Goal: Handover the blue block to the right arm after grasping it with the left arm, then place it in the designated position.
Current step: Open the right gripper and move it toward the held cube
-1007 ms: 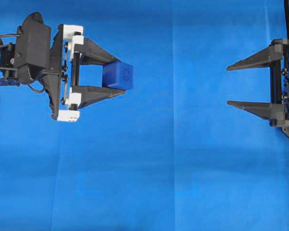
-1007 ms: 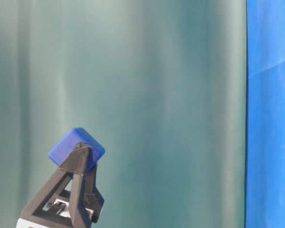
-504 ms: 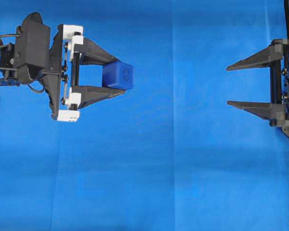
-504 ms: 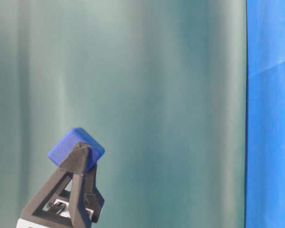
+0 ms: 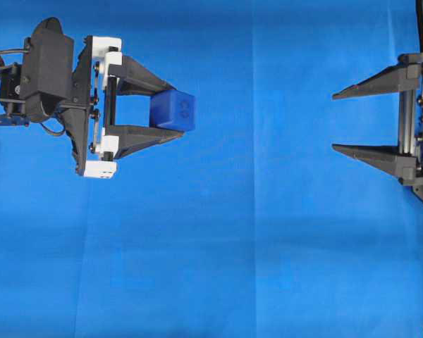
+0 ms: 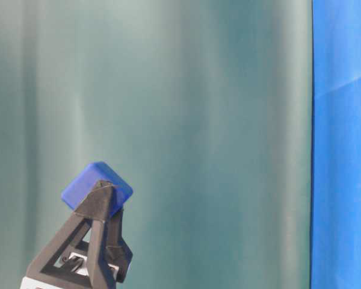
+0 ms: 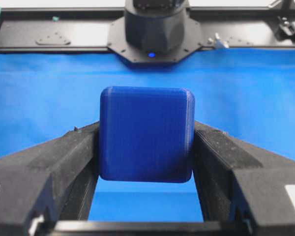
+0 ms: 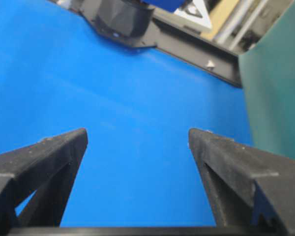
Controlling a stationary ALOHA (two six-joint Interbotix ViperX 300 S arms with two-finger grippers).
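Note:
The blue block (image 5: 173,110) is a small dark-blue cube pinched between the two black fingertips of my left gripper (image 5: 175,111), at the upper left of the overhead view. In the left wrist view the blue block (image 7: 146,133) fills the gap between both fingers and hangs above the cloth. The table-level view shows the blue block (image 6: 97,188) raised on top of the left fingers (image 6: 95,226). My right gripper (image 5: 335,121) stands open at the right edge, pointing left towards the block, far from it. In the right wrist view the right gripper (image 8: 137,137) has nothing between its fingers.
Blue cloth (image 5: 225,239) covers the whole table. A black arm base (image 7: 155,27) and black rail sit at the far side in the left wrist view. A green backdrop (image 6: 186,120) stands behind the table-level view.
The right gripper has shifted slightly at the right edge of the overhead view. The left gripper and the block have not moved.

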